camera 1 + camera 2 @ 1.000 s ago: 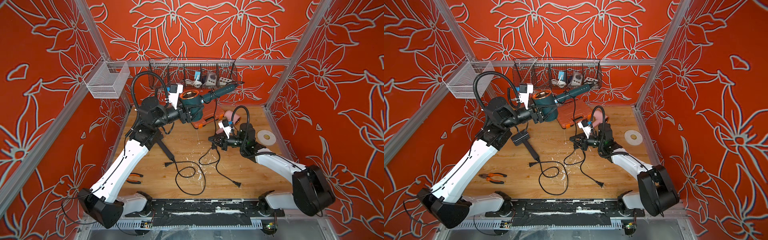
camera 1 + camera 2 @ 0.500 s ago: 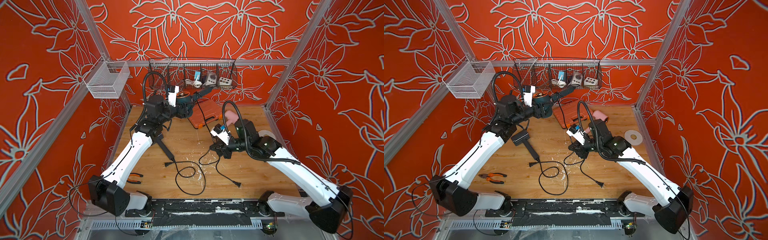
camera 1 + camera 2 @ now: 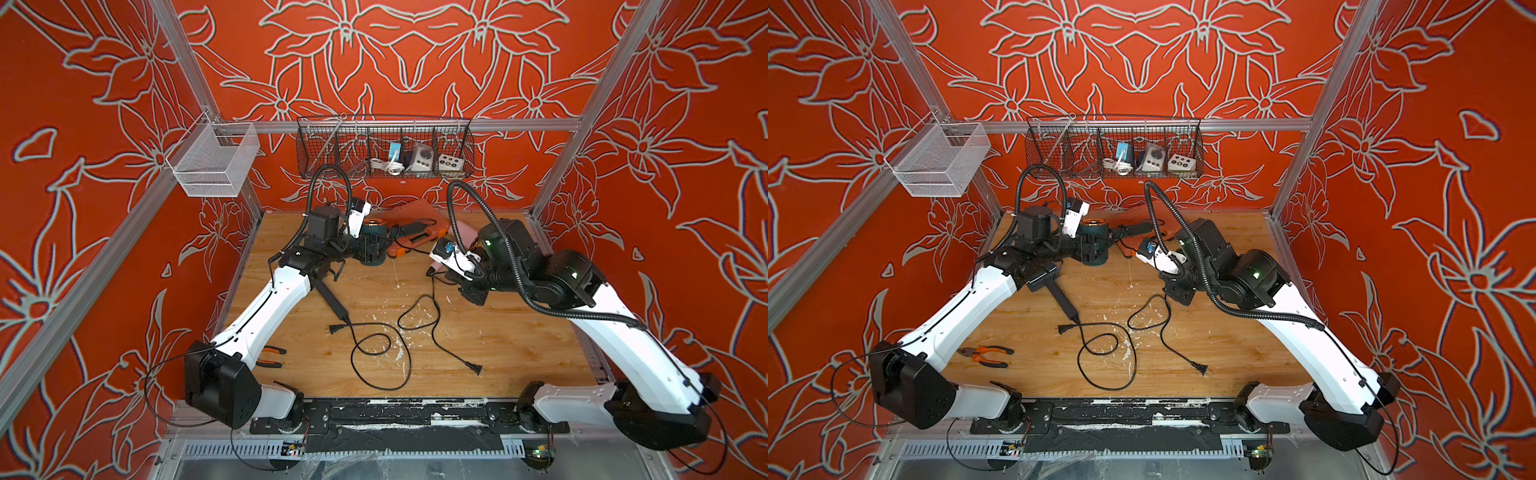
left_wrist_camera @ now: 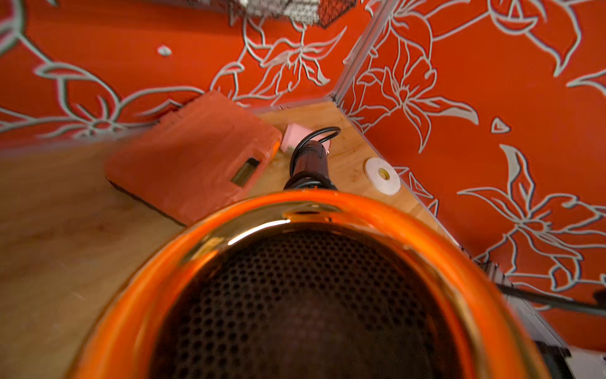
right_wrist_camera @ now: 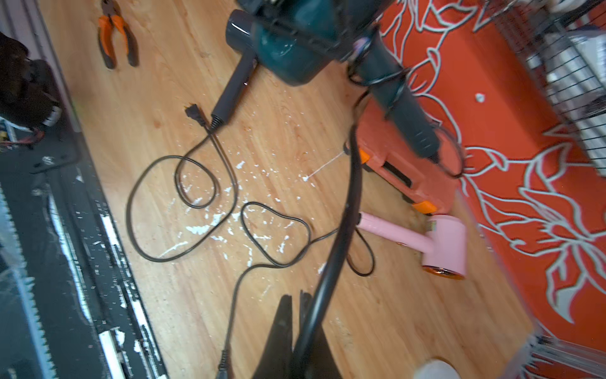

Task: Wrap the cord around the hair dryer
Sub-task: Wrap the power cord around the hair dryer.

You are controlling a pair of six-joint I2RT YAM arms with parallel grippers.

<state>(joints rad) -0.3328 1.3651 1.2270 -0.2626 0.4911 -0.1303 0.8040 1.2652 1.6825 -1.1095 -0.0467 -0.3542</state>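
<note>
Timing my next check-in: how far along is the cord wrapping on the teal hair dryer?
Done: the left tool grips the teal hair dryer, and a turn or two of cord seems to circle its handle. In hand: the right tool is shut on the cord. Left: the slack loop and plug need winding.

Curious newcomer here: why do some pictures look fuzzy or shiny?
Left wrist view: hair dryer too close, soft, a glare streak on its orange rim. Right wrist view: smeared, the near cord a blurry dark band. Both top views: sharp, evenly lit.
</note>
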